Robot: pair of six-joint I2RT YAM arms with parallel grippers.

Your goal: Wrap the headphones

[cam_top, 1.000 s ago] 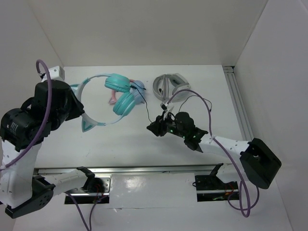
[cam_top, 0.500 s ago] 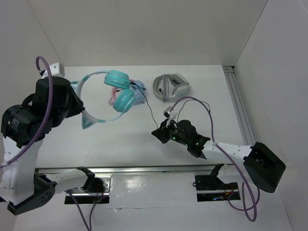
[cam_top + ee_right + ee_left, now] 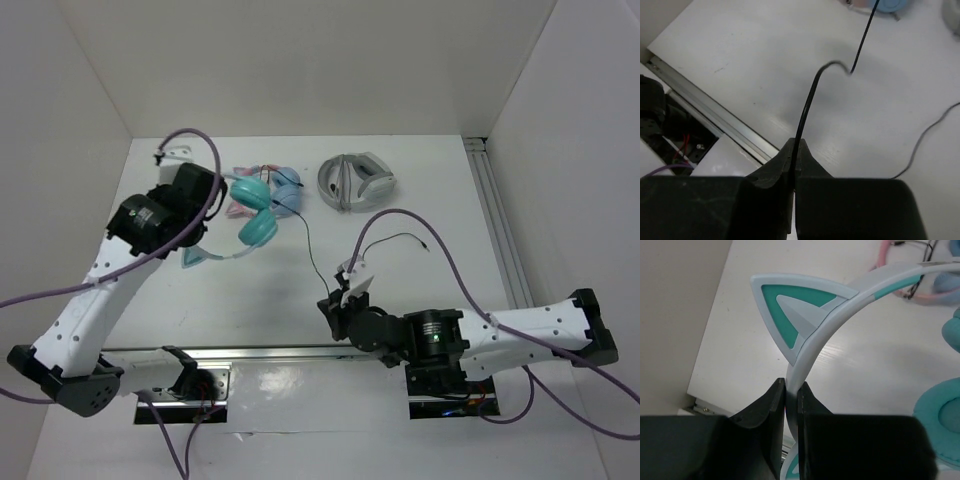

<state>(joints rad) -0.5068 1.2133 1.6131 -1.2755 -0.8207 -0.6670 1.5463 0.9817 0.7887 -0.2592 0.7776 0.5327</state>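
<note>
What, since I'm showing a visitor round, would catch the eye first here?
The teal cat-ear headphones at the left rear of the table, their headband pinched in the left gripper. Their thin black cable runs forward to the right gripper, shut on it near the front edge.

On the far side of the white counter (image 3: 430, 215) lie folded grey-and-white headphones (image 3: 355, 181), with pink-and-blue headphones (image 3: 288, 193) to their left.

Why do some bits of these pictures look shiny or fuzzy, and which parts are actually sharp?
Top view: evenly lit and sharp, with glare on the glossy strip by the arm bases. Left wrist view: the cat ear is crisp, the left gripper dark and soft-edged. Right wrist view: the cable is sharp, the far blue earcup blurred.
</note>
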